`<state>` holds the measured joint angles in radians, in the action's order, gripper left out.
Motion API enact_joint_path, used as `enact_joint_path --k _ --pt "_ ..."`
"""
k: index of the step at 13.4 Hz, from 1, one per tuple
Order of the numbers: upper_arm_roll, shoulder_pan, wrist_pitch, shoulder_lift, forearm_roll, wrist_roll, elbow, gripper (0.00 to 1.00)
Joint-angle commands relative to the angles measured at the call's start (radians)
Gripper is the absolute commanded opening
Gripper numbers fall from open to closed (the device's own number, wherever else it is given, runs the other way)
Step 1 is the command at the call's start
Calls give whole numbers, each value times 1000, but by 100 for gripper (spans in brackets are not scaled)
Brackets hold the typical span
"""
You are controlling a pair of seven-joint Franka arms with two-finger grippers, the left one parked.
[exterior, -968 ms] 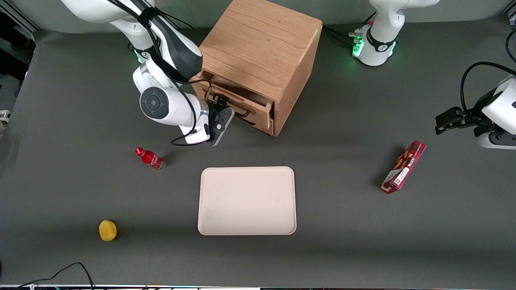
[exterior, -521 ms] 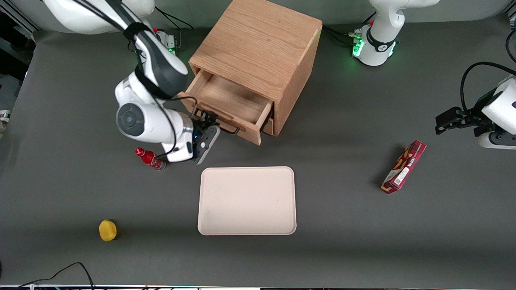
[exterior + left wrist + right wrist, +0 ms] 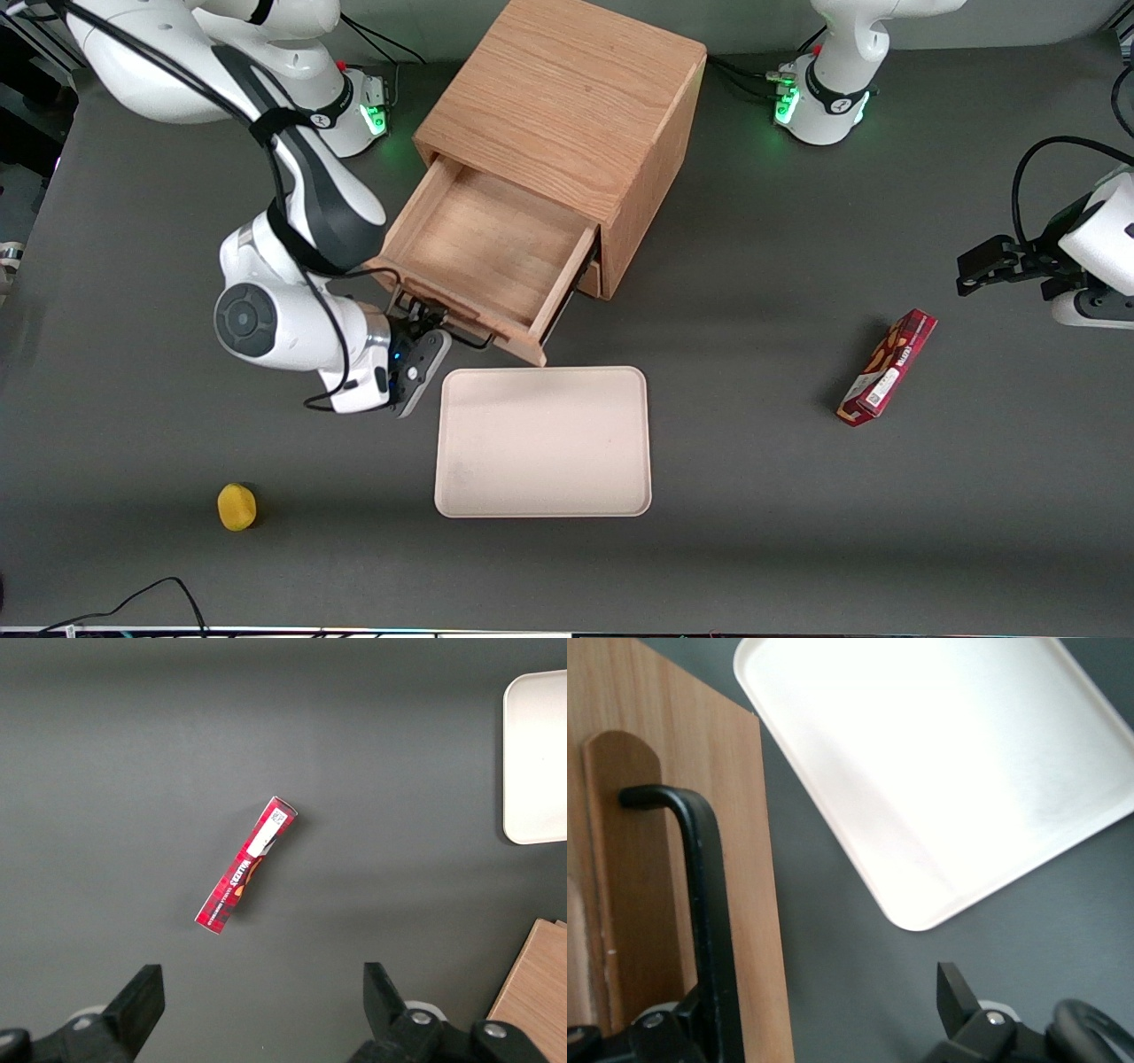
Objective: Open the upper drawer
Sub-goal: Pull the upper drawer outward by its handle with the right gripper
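Front view records the upper drawer (image 3: 492, 257) now drawn well out of the oak cabinet (image 3: 567, 97), its plain wooden floor exposed and bare; a second ago only a narrow slot showed, and half a second ago it stood roughly half out. The right arm's gripper (image 3: 423, 330) has travelled with it toward the camera and sits at the black wire handle (image 3: 452, 326) on the drawer front, which now ends just short of the cream tray (image 3: 542, 441) without touching it. Judgement: the opening is essentially accomplished, and any further pull risks running the drawer off its runners. A small red bottle seen near the arm in the earlier pictures is no longer visible, presumably hidden beneath the arm. Right wrist view supplies what the front view cannot: the handle (image 3: 709, 930) passes beside one finger, while the other finger (image 3: 957, 997) stands well apart over the table, so the claw is spread, hooking the bar and not pinching it. That view also confirms a gap of grey table between drawer front and tray (image 3: 939, 771). Left wrist view shows only a red snack box (image 3: 246, 865) lying toward the parked arm's end, plus a tray corner, irrelevant to the task, and a corner of the cabinet. A yellow object (image 3: 236, 506) lies undisturbed nearer the camera.
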<state>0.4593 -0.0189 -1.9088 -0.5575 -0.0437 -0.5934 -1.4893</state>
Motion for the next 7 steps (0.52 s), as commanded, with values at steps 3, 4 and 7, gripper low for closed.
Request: enact_joint_path --k 3,4,7 --pt "-67 7 112 -110 27 -141 211 100" --pt "-67 7 125 -105 24 -140 218 100" --pt "-60 14 273 -88 22 -128 309 100"
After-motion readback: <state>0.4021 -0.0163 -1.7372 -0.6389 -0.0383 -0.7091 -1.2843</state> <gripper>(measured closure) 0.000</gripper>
